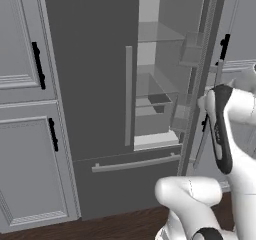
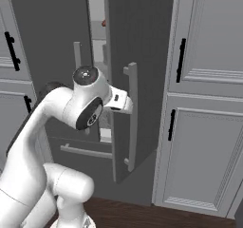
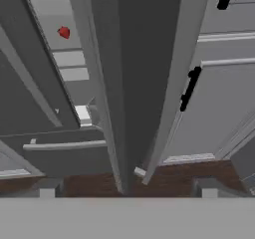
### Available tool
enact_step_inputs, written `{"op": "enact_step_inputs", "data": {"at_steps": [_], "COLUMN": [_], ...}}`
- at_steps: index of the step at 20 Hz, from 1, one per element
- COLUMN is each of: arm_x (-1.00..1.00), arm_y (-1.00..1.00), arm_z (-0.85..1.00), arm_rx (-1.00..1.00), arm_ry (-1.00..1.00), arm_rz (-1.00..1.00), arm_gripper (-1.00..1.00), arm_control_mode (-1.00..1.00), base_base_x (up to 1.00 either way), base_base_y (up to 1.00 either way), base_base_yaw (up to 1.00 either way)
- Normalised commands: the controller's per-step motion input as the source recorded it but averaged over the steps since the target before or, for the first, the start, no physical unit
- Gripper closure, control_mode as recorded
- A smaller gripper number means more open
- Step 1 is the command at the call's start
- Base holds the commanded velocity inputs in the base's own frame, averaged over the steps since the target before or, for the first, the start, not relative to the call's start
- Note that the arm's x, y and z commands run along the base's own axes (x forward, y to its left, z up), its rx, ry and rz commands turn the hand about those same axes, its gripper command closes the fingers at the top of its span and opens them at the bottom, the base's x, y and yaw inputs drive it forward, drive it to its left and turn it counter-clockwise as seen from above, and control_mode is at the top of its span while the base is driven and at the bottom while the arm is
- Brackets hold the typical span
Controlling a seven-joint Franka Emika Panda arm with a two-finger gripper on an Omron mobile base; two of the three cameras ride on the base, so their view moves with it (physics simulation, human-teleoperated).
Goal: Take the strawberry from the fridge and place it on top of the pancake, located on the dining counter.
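text: none readable | labels/brands: none on the fridge (image 1: 95,84) doors or interior | numbers/signs: none on the cabinets (image 2: 209,127) or their handles | robot arm (image 2: 57,122): no legible marking

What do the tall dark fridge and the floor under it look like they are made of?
The tall dark grey two-door fridge looks like matte painted metal: flat, even, no gloss. Its light grey bar handle seems brushed metal. The dark brown floor shows streaky grain, probably wood planks.
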Motion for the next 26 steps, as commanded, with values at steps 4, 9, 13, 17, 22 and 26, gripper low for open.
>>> {"op": "enact_step_inputs", "data": {"at_steps": [4,9,13,17,22,26], "arm_x": [0.03,0.65,0.81,0.56,0.51,0.03], "arm_y": [1.00,0.91,0.45,-0.08,-0.46,-0.63], "arm_z": [0.15,0.00,-0.03,0.00,-0.11,-0.20], "arm_rx": [-0.79,-0.73,-0.60,-0.20,-0.03,0.00], "arm_ry": [0.36,0.19,0.22,0.20,0.16,0.13], "arm_rz": [0.00,0.00,0.04,0.01,0.00,0.00], "arm_gripper": [-1.00,-1.00,-1.00,-1.00,-1.00,-1.00], "arm_control_mode": [-1.00,-1.00,-1.00,-1.00,-1.00,-1.00], "base_base_x": [0.00,0.00,0.00,0.00,0.00,0.00], "base_base_y": [0.00,0.00,0.00,0.00,0.00,0.00], "base_base_yaw": [0.00,0.00,0.00,0.00,0.00,0.00]}}
